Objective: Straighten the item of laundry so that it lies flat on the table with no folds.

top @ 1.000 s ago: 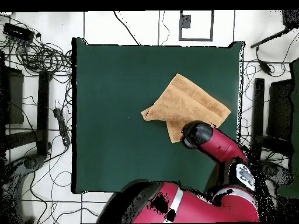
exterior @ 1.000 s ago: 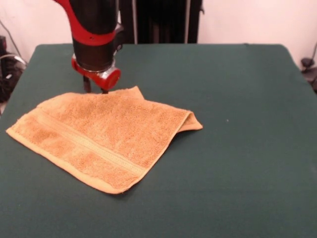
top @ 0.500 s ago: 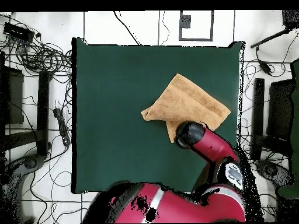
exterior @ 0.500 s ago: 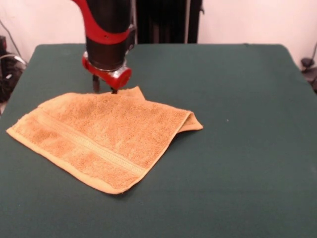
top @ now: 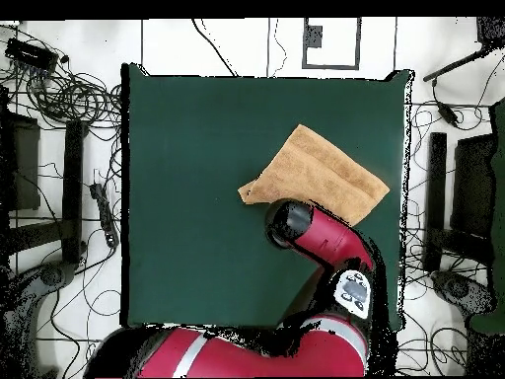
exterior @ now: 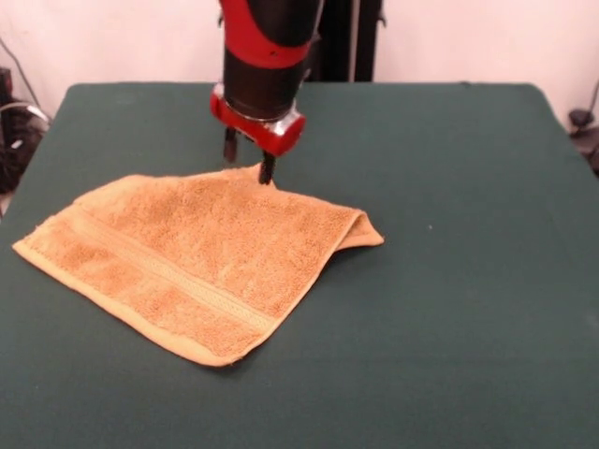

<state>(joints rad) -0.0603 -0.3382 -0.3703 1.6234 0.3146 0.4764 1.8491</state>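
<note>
The orange-tan towel (exterior: 197,257) lies on the left half of the green table (exterior: 449,281), with a woven band running across its near part. Its right side is doubled over, and a lower layer pokes out at the right corner (exterior: 367,234). My gripper (exterior: 248,161) hangs just above the towel's far corner, open, with nothing between its two dark fingers. The right fingertip (exterior: 267,172) is at the corner's edge. In the overhead view the towel (top: 321,170) sits near the table's (top: 197,197) right edge. The arm's head (top: 288,223) covers the gripper and the towel's near corner.
Tangled cables (top: 69,94) and dark equipment (top: 74,188) lie on the floor left of the table in the overhead view. More gear (top: 473,188) stands to the right. A black stand (exterior: 318,42) rises behind the table's far edge.
My arm has slid along the towel's far edge, rightward in the front view, from its left part to the far corner. The towel has not moved.
</note>
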